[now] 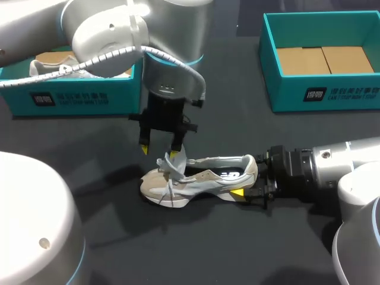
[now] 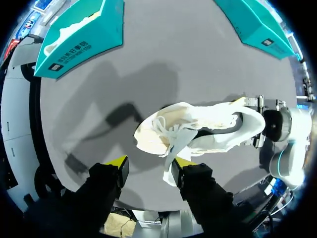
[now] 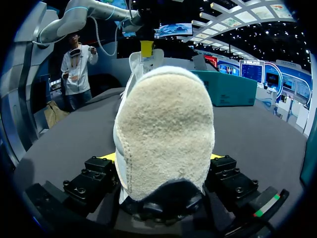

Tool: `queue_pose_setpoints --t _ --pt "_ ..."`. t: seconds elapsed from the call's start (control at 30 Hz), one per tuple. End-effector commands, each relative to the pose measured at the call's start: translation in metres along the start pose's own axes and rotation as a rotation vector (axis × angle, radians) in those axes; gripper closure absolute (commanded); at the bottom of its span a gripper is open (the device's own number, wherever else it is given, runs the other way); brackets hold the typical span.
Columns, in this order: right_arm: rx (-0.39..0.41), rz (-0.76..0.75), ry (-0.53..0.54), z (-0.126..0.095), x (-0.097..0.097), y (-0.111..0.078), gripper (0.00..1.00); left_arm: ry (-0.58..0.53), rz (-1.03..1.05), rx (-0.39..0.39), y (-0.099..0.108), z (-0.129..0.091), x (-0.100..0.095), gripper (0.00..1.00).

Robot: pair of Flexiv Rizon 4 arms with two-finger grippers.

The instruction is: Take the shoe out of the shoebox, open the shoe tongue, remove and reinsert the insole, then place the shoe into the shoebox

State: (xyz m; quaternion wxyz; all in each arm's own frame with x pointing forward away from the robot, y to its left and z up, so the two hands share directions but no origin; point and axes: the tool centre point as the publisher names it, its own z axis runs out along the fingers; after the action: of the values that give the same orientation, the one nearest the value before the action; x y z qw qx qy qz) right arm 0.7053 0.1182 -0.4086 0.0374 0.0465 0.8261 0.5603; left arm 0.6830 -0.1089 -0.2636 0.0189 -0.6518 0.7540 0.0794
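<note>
1. While the shoe (image 1: pixel 202 178) lay upright on the table (image 1: pixel 89 172), outside the teal shoeboxes (image 1: pixel 285 95), the right gripper (image 1: pixel 248 178) pinched its heel (image 1: pixel 253 165) from both sides.
2. The left gripper (image 1: pixel 159 152) hung over the laces (image 1: pixel 169 173), fingers spread, one yellow tip (image 1: pixel 173 155) against the raised tongue (image 1: pixel 180 158).

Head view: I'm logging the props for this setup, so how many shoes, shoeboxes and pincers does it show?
Shoes: 2 (table shoe, boxed shoe)
Shoeboxes: 2 (left shoebox, right shoebox)
Pincers: 2 (left pincer, right pincer)
Total: 6
</note>
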Motion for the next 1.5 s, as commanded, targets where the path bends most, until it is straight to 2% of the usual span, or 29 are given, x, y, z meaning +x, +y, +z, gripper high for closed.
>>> queue_pose_setpoints --t 0.03,0.17,0.4,0.63,0.73,0.83,1.0,1.2,1.27,1.3,1.43,1.5 --pt "0.002 0.000 -0.001 0.000 0.000 -0.001 1.00 0.056 0.080 0.014 -0.001 -0.017 0.000 0.50" --pt "0.002 0.000 -0.001 0.000 0.000 -0.001 1.00 0.105 0.203 0.037 -0.003 -0.031 0.009 0.51" --pt "0.002 0.000 -0.001 0.000 0.000 -0.001 1.00 0.161 0.432 0.087 -0.002 -0.056 0.027 0.46" --pt "0.002 0.000 -0.001 0.000 0.000 -0.001 1.00 0.183 0.616 0.116 -0.002 -0.070 0.040 0.45" --pt "0.002 0.000 -0.001 0.000 0.000 -0.001 1.00 0.199 0.735 0.138 0.001 -0.073 0.043 0.42" --pt "0.002 0.000 -0.001 0.000 0.000 -0.001 1.00 0.217 0.858 0.129 0.003 -0.076 0.047 0.50" --pt "0.002 0.000 -0.001 0.000 0.000 -0.001 1.00 0.241 1.067 0.090 0.004 -0.081 0.058 0.51" --pt "0.002 0.000 -0.001 0.000 0.000 -0.001 1.00 0.255 1.200 0.086 0.002 -0.086 0.072 0.66" --pt "0.002 0.000 -0.001 0.000 0.000 -0.001 1.00 0.249 1.228 0.098 0.002 -0.085 0.079 0.81" --pt "0.002 0.000 -0.001 0.000 0.000 -0.001 1.00 0.246 1.238 0.102 0.002 -0.084 0.080 1.00" --pt "0.002 0.000 -0.001 0.000 0.000 -0.001 1.00 0.265 1.265 0.127 0.000 -0.076 0.095 1.00" --pt "0.002 0.000 -0.001 0.000 0.000 -0.001 1.00 0.289 1.289 0.044 -0.007 -0.073 0.101 1.00"
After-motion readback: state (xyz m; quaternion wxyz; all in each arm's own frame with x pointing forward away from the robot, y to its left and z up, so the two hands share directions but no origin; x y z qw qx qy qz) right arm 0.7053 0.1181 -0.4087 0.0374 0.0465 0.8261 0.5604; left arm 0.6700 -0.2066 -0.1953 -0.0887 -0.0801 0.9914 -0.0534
